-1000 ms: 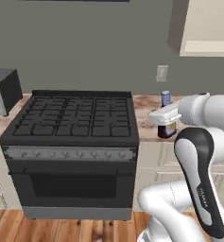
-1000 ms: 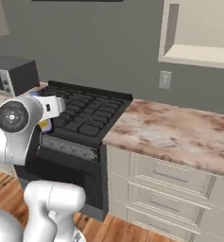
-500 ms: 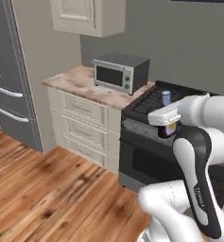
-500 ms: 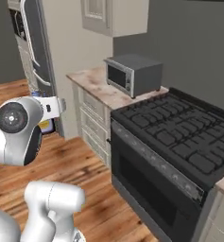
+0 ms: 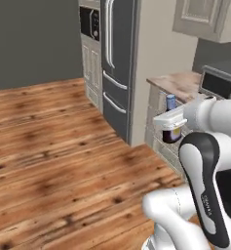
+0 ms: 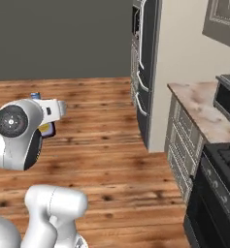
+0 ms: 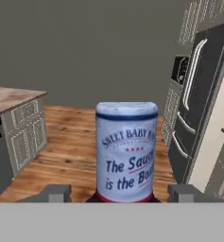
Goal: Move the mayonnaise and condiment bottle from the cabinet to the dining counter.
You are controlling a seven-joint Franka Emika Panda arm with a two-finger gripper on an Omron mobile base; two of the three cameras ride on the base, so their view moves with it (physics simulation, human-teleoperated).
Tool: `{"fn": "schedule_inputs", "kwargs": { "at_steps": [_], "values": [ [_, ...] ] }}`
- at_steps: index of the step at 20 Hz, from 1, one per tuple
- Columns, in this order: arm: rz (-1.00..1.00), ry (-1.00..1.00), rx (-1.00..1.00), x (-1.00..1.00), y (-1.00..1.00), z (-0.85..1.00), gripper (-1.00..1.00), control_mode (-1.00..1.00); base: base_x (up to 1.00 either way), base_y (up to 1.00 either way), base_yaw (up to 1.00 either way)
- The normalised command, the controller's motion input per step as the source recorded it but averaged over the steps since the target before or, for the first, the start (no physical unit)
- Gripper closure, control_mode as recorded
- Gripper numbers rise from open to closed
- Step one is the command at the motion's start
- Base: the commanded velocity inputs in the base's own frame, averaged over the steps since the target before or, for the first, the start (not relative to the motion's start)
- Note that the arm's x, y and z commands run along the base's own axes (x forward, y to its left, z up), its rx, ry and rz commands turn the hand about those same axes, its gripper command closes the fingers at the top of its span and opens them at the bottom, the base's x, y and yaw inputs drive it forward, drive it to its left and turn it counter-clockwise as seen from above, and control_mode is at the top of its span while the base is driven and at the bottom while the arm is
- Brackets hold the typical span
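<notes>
From the left base view, a warm brown plank wood floor (image 5: 53, 161) runs back to a plain dark grey wall (image 5: 34, 41), with a tall dark steel refrigerator (image 5: 118, 63) standing against a cream pillar; beside it a marbled stone counter (image 5: 178, 84) tops cream drawers and carries a grey microwave (image 5: 219, 84) at its far right edge, under a cream panelled wall cabinet (image 5: 204, 19). In front of that counter the white gripper (image 5: 171, 128) carries the small dark brown condiment bottle (image 5: 171, 133) upright, its blue-grey neck rising above the hand and its dark body hanging below. From the right base view, the same plank floor, refrigerator and marbled counter appear, with a black stove (image 6: 218, 193) at the lower right; the gripper sits at the left edge over open floor, and the bottle's blue cap and yellowish label peep out around it. In the hand view, the bottle's neck with its printed white label fills the middle, standing straight between the two dark finger tips (image 7: 54, 193), which sit on either side of its base and hold it.
</notes>
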Motion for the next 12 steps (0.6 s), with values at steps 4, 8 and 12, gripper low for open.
{"fn": "schedule_inputs", "kwargs": {
  "at_steps": [4,8,12],
  "values": [
    [0.00,0.00,0.00,0.00,0.00,0.00,1.00,1.00,0.92,0.39,0.63],
    [0.00,0.00,0.00,0.00,0.00,0.00,1.00,1.00,1.00,0.32,0.46],
    [0.00,0.00,0.00,0.00,0.00,0.00,1.00,1.00,1.00,0.49,0.16]
  ]
}}
